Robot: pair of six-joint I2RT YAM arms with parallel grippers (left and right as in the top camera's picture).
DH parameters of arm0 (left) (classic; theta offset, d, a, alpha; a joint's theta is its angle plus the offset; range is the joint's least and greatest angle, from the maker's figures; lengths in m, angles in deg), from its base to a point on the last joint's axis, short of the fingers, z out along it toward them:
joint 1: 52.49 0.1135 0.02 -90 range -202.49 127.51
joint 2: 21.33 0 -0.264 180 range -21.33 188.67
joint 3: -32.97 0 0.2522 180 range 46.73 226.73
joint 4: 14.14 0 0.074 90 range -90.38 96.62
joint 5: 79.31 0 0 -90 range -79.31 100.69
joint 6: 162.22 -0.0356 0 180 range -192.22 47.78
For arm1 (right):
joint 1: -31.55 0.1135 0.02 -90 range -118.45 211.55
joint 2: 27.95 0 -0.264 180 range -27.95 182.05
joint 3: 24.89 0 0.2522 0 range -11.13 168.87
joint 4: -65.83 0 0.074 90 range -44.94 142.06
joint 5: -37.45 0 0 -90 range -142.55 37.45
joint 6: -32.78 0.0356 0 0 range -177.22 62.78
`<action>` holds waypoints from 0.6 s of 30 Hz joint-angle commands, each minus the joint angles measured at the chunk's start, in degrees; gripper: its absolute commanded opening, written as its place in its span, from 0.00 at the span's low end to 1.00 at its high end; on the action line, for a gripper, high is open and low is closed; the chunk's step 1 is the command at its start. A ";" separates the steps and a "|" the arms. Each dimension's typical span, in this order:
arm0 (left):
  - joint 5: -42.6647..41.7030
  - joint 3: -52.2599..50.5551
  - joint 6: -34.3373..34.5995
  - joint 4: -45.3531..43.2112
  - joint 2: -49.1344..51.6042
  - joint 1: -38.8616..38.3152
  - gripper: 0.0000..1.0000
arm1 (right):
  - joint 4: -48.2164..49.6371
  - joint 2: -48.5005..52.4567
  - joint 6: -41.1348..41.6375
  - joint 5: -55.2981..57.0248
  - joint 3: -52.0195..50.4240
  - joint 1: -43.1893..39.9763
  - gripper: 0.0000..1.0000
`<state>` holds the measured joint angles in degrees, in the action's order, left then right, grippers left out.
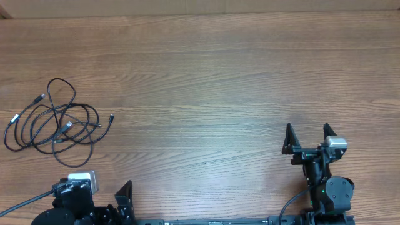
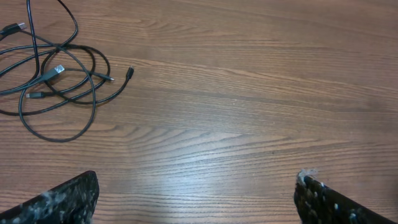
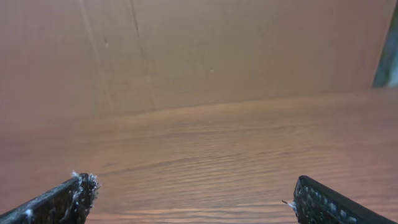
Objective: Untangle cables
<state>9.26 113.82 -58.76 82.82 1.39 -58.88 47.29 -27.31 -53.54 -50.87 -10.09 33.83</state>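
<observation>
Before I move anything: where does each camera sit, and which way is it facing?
Overhead: fixed above the table, looking straight down; cables far left, left gripper and right gripper along the near edge.
Left wrist: on the left arm, raised, angled forward and down; its open fingers in the bottom corners, cables upper left.
Right wrist: on the right arm, looking forward across the table toward a brown board; open fingers in the bottom corners.
Shared: overhead and left wrist both show the cables.

only the cables (image 1: pixel 55 122) lie on the table (image 1: pixel 225 75), at its left.
</observation>
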 commanded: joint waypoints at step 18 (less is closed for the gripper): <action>0.33 -0.17 0.74 0.04 -0.28 -0.15 1.00 | 0.04 -0.37 -11.08 -0.46 -0.57 -0.04 1.00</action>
<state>9.26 113.82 -58.76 82.82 1.39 -58.88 47.31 -27.31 -64.05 -51.07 -10.09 33.83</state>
